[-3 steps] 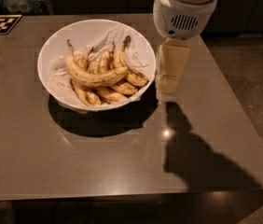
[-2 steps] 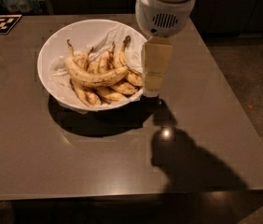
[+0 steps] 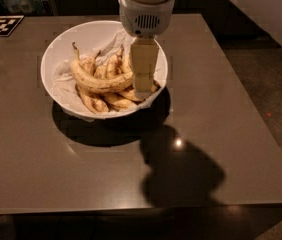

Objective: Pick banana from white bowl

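The gripper (image 3: 143,90) hangs over the right side of the white bowl (image 3: 76,34) on the table (image 3: 241,134), its tip down among the bunch; I cannot tell whether it is open or closed. The banana (image 3: 101,84) lies across the top of the bunch, its right end just beside that tip and its stem rising at the left.

Tool (image 3: 143,90) pointing straight down, upper centre of view, below white wrist (image 3: 146,11).
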Controlling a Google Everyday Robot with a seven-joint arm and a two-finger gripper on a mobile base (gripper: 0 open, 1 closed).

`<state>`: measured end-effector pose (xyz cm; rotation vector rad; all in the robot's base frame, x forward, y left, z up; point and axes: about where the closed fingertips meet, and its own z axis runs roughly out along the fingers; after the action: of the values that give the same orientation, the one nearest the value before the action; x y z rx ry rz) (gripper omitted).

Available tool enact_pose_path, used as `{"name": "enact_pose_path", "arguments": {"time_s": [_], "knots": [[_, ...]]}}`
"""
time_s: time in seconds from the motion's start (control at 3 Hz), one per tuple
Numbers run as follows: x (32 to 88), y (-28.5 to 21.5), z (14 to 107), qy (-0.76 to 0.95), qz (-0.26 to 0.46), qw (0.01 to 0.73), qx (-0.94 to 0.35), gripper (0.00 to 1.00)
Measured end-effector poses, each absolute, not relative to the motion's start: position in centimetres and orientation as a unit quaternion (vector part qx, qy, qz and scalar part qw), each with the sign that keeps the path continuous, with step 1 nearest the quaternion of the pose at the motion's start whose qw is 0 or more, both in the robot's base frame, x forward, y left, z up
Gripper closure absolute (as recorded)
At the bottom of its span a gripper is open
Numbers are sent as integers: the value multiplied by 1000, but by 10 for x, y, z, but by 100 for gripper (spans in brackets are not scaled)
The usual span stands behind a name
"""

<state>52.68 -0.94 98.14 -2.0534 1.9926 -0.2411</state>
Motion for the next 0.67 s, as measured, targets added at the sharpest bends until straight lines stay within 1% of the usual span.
{"name": "enact_pose_path", "arguments": {"time_s": [0.67], "knots": [[553, 12, 960, 678, -58, 117, -723, 0]]}}
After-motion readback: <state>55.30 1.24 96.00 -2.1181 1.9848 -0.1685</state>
